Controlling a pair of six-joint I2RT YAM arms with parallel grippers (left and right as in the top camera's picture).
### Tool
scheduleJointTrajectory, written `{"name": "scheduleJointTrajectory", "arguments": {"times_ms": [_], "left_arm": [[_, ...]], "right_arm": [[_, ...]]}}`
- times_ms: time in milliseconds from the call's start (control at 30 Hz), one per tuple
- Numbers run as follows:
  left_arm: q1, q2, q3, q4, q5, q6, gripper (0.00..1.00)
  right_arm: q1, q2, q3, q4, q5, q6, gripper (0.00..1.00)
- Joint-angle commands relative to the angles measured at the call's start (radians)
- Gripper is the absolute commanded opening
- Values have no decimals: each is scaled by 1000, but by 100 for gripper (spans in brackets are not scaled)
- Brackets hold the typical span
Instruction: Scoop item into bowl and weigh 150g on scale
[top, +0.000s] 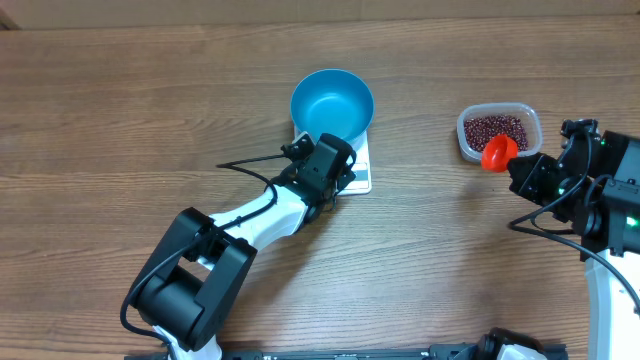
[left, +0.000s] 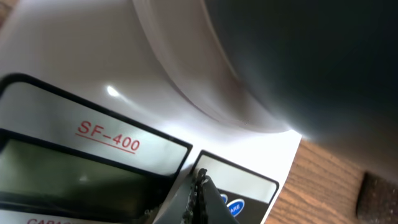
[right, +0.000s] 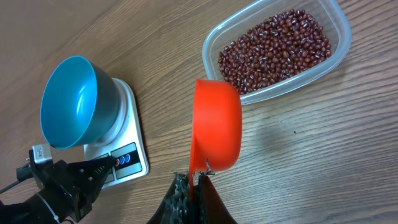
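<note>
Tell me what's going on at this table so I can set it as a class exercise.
The left arm's fingers, shut, are down at the button edge of the scale, which carries the blue bowl. The bowl looks empty. The right arm's fingers are shut on the handle of a red scoop, held close to the clear tub of beans. No beans are in the bowl yet.

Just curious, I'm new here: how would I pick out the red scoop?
On the wooden table, find the clear plastic tub of red-brown beans at the right. Beside it, gripped by the right hand, is the small orange-red plastic scoop, the only bright red thing.
</note>
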Motion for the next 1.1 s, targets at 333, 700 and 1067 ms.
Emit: {"name": "scheduleJointTrajectory", "arguments": {"times_ms": [333, 700, 1067], "left_arm": [[7, 24, -3, -21, 47, 46, 4], [7, 24, -3, -33, 75, 45, 4], [8, 24, -3, -46, 72, 42, 4]], "right_arm": [[-6, -3, 21, 0, -9, -8, 4], [-6, -3, 21, 0, -10, -8, 4], [-6, -3, 21, 0, -9, -8, 4]]}}
